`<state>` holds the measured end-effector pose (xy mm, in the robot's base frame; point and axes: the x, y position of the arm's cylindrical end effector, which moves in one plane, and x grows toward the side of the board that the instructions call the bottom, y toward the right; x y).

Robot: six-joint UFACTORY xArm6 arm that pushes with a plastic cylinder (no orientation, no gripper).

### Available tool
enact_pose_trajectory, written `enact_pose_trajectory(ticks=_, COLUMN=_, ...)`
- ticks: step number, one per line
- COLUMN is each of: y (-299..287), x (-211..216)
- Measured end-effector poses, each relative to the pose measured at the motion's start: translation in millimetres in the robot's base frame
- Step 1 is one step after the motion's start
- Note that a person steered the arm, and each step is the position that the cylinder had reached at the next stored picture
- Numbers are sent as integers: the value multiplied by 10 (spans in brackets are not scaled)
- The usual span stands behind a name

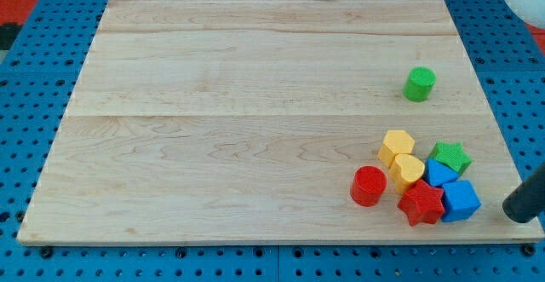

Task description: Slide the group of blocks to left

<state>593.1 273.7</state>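
Blocks are sitting bunched in the lower right corner of the wooden board (255, 103), and that is the group meant to go left. Working through the cluster: a red cylinder (368, 186) is standing at its left edge, just apart from the rest; a yellow hexagonal block (396, 146) is lying at the top with a second yellow block (408, 171), rounded at one end, touching it below; a green star (450, 157) is resting on the view's right of those; a blue block (438, 174) is peeking out beneath the star, its shape hard to make out; a red star (421, 203) and a blue cube (461, 200) are sitting side by side along the bottom, touching. A green cylinder (419, 84) is standing well apart, higher up the board, and I would not count it with the group. Further out, my tip (516, 215) is showing at the view's right edge, just inside the board's right side and near the blue cube, with a visible gap between them, so nothing is being pushed yet. There are no jaws on this rod, so none are standing apart or together. Judging by how things are lying, the task is looking barely begun: the whole cluster is sitting far right, and the wide bare stretch of board to its left is all ground left to cover. Beyond the board, blue pegboard (25, 103) is surrounding it.
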Motion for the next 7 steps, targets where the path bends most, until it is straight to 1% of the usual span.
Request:
enact_pose_trajectory(ticks=1, y=-57, x=0)
enact_pose_trajectory(ticks=3, y=-406, x=1)
enact_pose_trajectory(ticks=6, y=-514, x=-4)
enact_pose_trajectory(ticks=7, y=-633, x=-78)
